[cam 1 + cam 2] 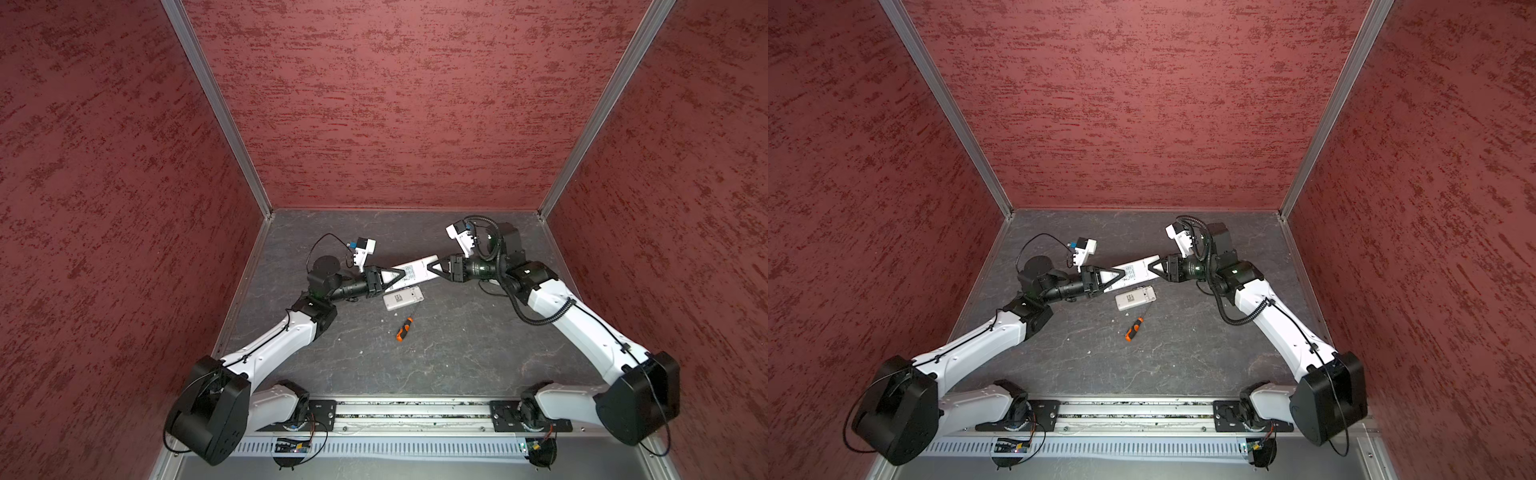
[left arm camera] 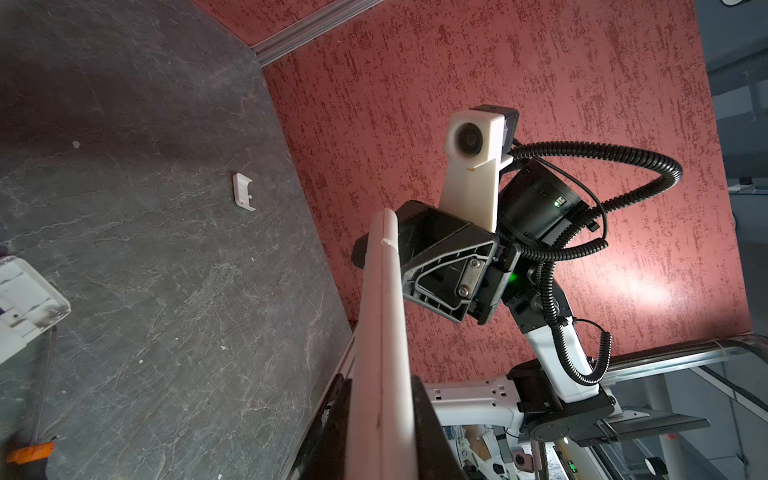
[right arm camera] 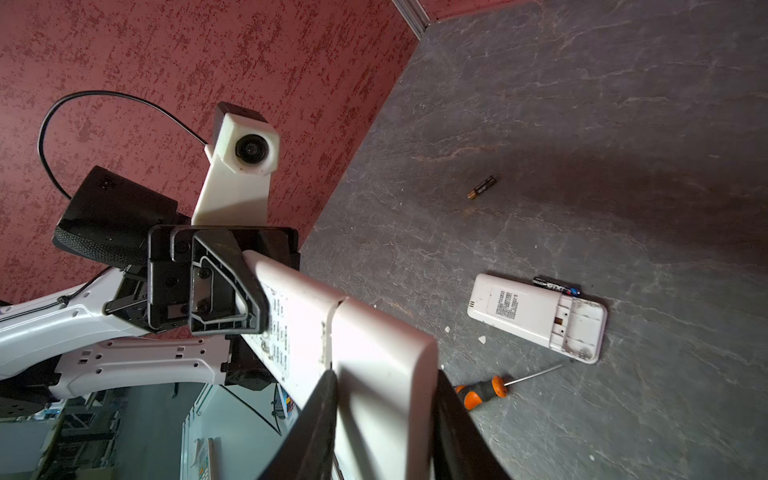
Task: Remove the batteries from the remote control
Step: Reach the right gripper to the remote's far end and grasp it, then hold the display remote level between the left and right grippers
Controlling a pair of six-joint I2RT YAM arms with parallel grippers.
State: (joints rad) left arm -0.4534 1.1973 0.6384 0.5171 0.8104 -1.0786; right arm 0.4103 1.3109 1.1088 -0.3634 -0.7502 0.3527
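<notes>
Both arms are sharing one load. The left gripper (image 1: 400, 273) is pinching one end of the long remote (image 1: 411, 270), and the right gripper (image 1: 431, 266) is clamping the other, carrying it above the table (image 1: 457, 357). If they are pulling out of step, it could be twisting free and dropping onto the small remote (image 1: 403, 298) lying opened below. Its own cells are hidden from me. The blue-marked battery (image 3: 557, 286) is lying against that small remote, the gold-tipped battery (image 3: 482, 187) well apart. A knock could be sending either one rolling.
</notes>
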